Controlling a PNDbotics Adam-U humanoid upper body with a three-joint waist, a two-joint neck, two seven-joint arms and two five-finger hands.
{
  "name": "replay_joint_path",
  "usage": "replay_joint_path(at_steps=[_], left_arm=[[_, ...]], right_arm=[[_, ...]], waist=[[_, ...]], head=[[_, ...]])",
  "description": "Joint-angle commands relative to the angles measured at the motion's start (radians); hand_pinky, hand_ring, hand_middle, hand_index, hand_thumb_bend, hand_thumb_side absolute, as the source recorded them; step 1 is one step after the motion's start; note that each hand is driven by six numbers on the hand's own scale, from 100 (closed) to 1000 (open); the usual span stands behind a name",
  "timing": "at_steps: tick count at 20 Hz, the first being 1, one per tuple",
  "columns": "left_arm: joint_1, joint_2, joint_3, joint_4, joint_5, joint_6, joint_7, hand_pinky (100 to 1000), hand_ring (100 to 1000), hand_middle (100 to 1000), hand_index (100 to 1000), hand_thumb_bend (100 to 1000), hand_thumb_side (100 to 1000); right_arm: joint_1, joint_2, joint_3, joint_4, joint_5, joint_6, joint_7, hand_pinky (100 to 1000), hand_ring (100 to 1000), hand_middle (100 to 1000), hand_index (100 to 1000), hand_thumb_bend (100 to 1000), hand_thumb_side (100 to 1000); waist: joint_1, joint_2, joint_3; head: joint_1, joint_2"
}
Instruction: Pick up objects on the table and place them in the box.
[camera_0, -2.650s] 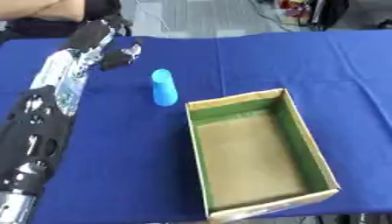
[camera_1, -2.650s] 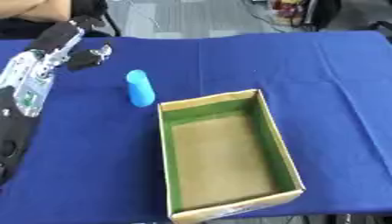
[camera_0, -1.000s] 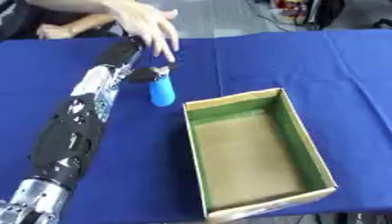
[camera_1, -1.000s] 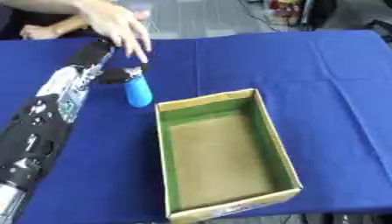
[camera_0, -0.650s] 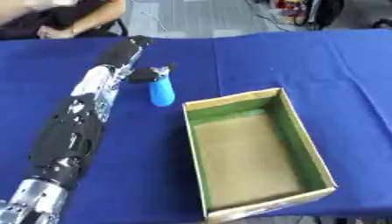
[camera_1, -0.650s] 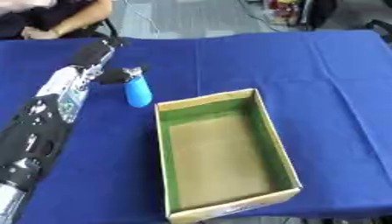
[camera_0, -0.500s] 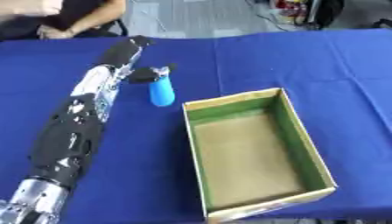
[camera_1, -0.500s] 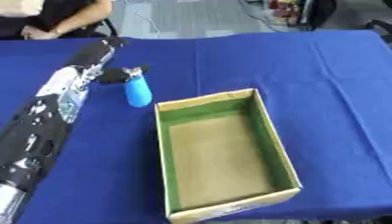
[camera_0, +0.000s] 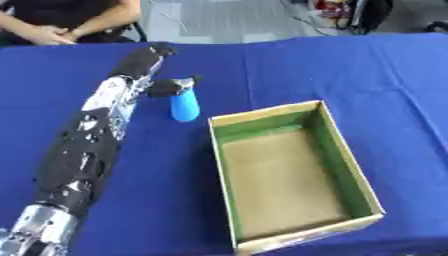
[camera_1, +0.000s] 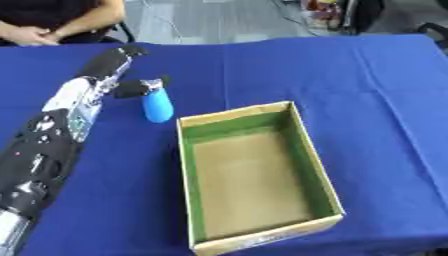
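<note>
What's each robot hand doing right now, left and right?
Left robot hand: at the top of the blue cylinder, thumb touching it; the fingers have not closed on it.
Right robot hand: not in view.

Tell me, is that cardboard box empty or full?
Empty. The box shows only its bare brown floor; the blue object stands outside it.

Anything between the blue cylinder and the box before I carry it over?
Nothing visible. Only bare blue tablecloth lies between the blue cylinder and the box, which stands open and looks empty. The left hand is right beside the cylinder, its thumb at the top end.
</note>
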Motion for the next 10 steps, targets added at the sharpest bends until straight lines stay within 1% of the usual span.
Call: replay_joint_path(at_steps=[1, 10], left_arm=[[-0.023, 0.000, -0.002, -0.002, -0.012, -0.005, -0.003, 856, 919, 894, 939, 1000, 947], [-0.012, -0.013, -0.004, 0.025, -0.022, -0.019, -0.009, 859, 927, 898, 939, 1000, 958]], right_arm=[[-0.013, -0.012, -0.006, -0.021, -0.004, 0.000, 0.001, 832, 742, 868, 949, 100, 846], [-0.014, -0.011, -0.005, -0.021, -0.005, -0.002, 0.002, 832, 742, 868, 949, 100, 847]], waist=[[-0.002, -0.012, -0.002], [-0.002, -0.011, -0.003]], head=[[0.007, -0.003], [0.005, -0.001]])
